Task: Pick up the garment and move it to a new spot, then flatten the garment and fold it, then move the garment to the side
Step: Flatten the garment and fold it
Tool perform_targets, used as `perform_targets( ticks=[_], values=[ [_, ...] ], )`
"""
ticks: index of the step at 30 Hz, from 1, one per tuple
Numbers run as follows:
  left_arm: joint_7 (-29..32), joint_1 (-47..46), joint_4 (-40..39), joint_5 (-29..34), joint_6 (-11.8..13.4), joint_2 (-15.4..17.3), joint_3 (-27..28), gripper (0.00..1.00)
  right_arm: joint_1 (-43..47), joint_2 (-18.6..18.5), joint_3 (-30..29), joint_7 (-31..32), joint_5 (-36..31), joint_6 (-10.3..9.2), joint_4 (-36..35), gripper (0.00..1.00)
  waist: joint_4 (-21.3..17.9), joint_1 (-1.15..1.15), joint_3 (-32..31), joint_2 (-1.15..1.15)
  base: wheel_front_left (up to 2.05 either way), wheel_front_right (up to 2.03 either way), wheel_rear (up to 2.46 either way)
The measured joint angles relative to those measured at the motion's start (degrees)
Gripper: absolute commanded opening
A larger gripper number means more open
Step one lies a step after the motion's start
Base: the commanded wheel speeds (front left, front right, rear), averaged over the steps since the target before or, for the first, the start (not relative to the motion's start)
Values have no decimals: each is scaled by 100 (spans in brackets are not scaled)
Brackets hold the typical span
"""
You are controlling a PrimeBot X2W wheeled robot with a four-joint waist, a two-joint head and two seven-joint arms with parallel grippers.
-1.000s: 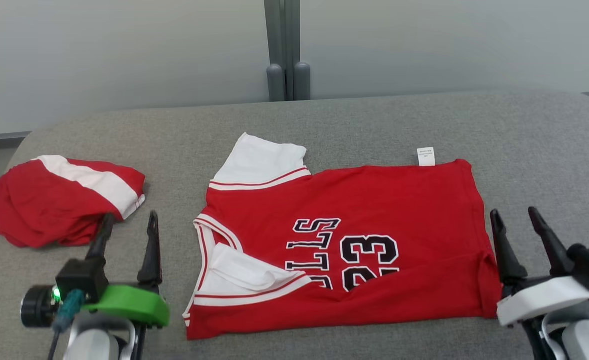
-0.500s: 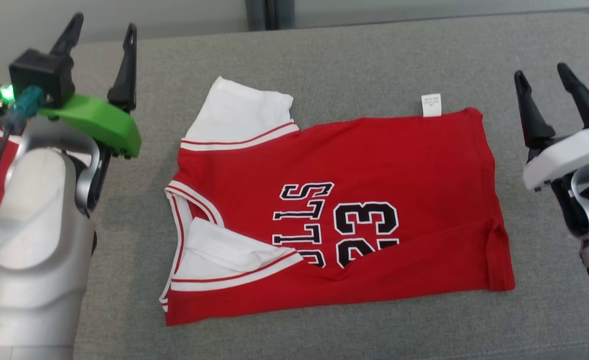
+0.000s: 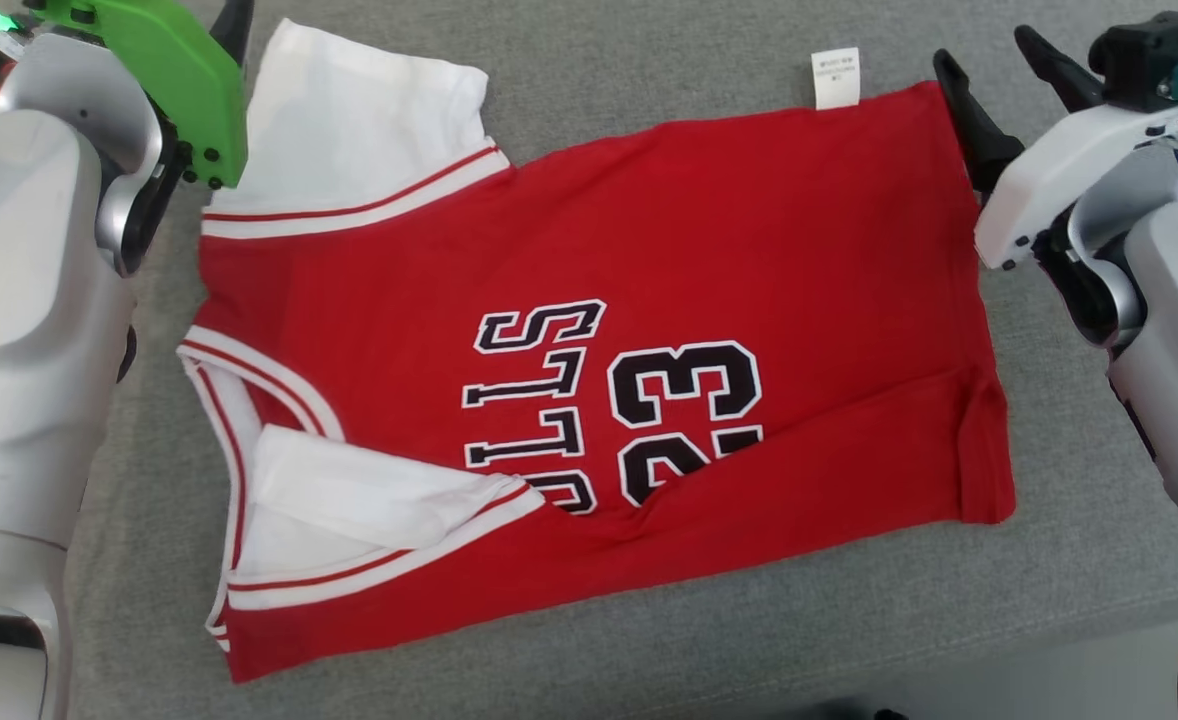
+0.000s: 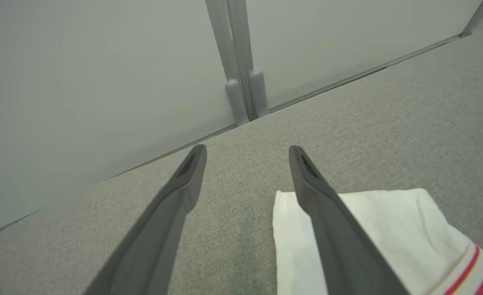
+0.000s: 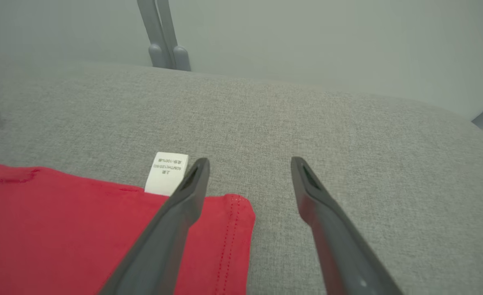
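The shirt [image 3: 649, 250] is spread on the desk's [image 3: 799, 620] middle. The left tool [image 4: 246, 149] and right tool [image 5: 249, 160] are held wide open, empty, at its far corners; the fold may be skewed by a one-layer pinch.

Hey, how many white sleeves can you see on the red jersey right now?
2. The far sleeve lies flat off the jersey's upper-left corner; the near sleeve is folded onto the red body at lower left.

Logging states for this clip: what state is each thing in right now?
Jersey, spread flat, print up, near edge creased.
Far sleeve, laid out flat.
Near sleeve, folded in over the chest.
Care label, sticking out past the edge.
Left tool, open, empty.
Right tool, open, empty.
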Motion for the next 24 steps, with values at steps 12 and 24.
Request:
perform_targets(
  ticks=[12, 24],
  values=[
    [795, -394, 880, -790, 0, 155, -828, 100, -637, 140, 1121, -129, 733, 0, 776, 100, -505, 0, 441, 0, 0, 0, 0],
    [771, -590, 1094, -1224, 0, 86, -1245, 0, -1012, 174, 1929, -193, 1435, 0, 1192, 100, -401, -1, 454, 0, 0, 0, 0]
  ],
)
